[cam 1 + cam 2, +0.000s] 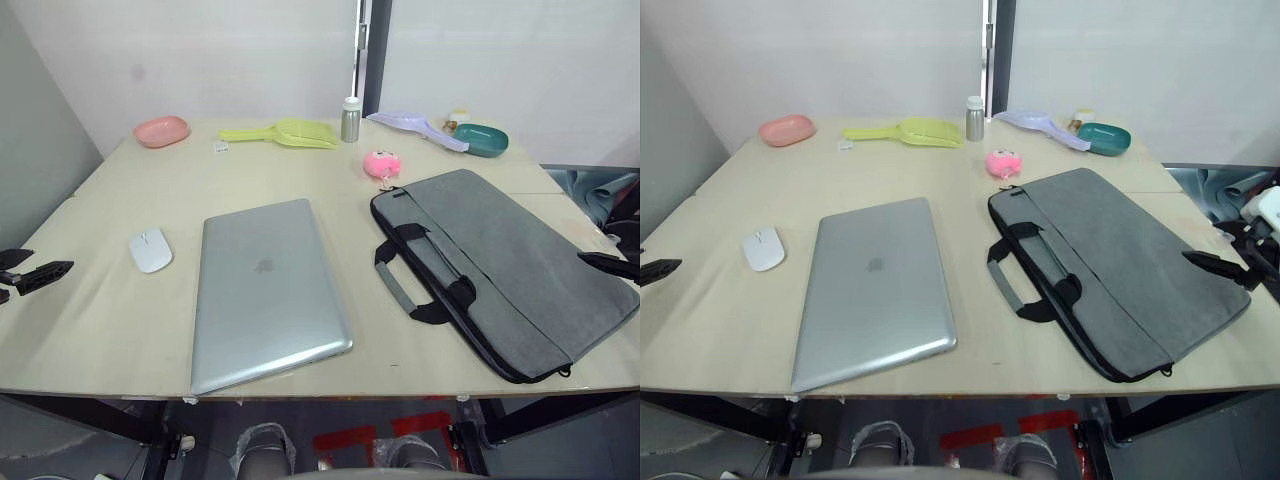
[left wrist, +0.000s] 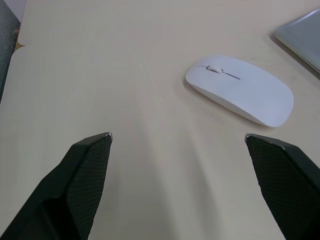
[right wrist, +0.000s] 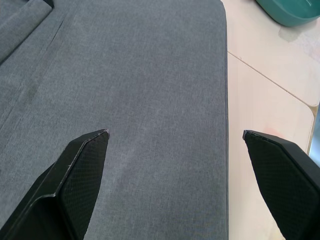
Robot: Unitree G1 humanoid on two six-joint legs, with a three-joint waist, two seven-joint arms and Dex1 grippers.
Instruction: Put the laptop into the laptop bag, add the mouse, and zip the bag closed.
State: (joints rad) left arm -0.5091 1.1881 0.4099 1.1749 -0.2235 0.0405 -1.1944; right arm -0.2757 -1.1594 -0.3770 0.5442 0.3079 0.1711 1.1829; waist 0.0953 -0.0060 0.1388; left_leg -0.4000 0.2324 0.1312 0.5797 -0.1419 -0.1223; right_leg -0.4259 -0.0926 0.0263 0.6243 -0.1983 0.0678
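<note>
Nothing packed yet; both end effectors wide open and empty.

We see the laptop (image 1: 265, 292) mid-bench, mouse (image 1: 150, 249) beside our left end effector (image 2: 177, 145), right end effector (image 3: 175, 137) over the laptop bag (image 1: 510, 265). Next we probably unzip it.

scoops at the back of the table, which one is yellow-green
The yellow-green scoop lies mid-back, between the pink dish and the metal bottle. The other scoop is pale lilac, beside the teal bowl.

A closed silver laptop (image 1: 265, 292) is laid flat at centre, a white mouse (image 1: 150, 250) left of it, a grey laptop bag (image 1: 505, 270) (handles towards the laptop) at right.
</note>
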